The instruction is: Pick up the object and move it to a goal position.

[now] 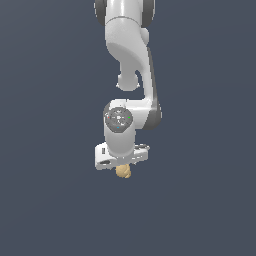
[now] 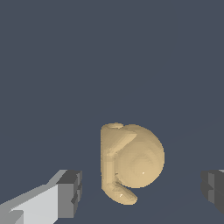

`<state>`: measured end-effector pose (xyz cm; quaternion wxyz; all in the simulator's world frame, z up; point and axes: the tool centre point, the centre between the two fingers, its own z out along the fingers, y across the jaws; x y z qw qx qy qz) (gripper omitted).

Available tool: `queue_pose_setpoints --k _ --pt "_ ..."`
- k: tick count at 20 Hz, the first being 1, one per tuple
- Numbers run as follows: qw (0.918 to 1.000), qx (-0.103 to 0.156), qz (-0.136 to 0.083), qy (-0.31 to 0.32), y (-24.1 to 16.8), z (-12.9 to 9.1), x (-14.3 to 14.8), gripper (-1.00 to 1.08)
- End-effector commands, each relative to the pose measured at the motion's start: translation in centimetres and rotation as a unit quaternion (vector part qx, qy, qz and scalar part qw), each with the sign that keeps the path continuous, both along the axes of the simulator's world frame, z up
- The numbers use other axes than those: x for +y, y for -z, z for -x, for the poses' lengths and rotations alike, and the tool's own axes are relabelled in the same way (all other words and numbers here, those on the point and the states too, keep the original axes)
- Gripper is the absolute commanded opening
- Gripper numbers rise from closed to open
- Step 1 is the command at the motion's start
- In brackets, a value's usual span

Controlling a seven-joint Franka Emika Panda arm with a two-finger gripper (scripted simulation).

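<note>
Exterior view: a big white robot arm (image 1: 127, 60) with dark grey joints reaches down from the top of the picture. All around it is a flat, dark blue-grey ground (image 1: 50, 200), plain everywhere. The arm's round wrist and the wide white hand piece sit right over the small tan-yellow lumpy blob (image 1: 123, 172), so only the lower part of the blob peeks out under the hand. The hand hides the finger tips in this view.

In the wrist view the way is clear. The white gripper (image 2: 142, 188) with dark grey finger pads (image 2: 70, 192) has its jaws spread wide apart. One pad is on each side of the blob (image 2: 131, 162), and there is a gap of bare ground between each pad and the blob. The pads do not touch it. The blob sits between them, closer to the pad with the white finger than to the other one.

The blob looks like a smooth, round ball with a curved, thick strip stuck on one side, a bit like a handle or a snail shell. It is the same pale yellow-tan all over, with a soft shine on the round part. It is much smaller than the hand above it.
</note>
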<state>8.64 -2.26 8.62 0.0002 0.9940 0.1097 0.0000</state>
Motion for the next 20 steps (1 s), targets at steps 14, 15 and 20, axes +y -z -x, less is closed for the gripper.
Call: queue_pose_setpoints --k 14,15,20 --pt "1.0 0.0 0.0 -0.001 4.8 -0.1 0.0 1.0" --pt "1.0 0.0 0.0 -0.001 4.8 -0.1 0.0 -1.0" --pt "1.0 0.0 0.0 -0.001 4.8 -0.1 0.0 -1.0"
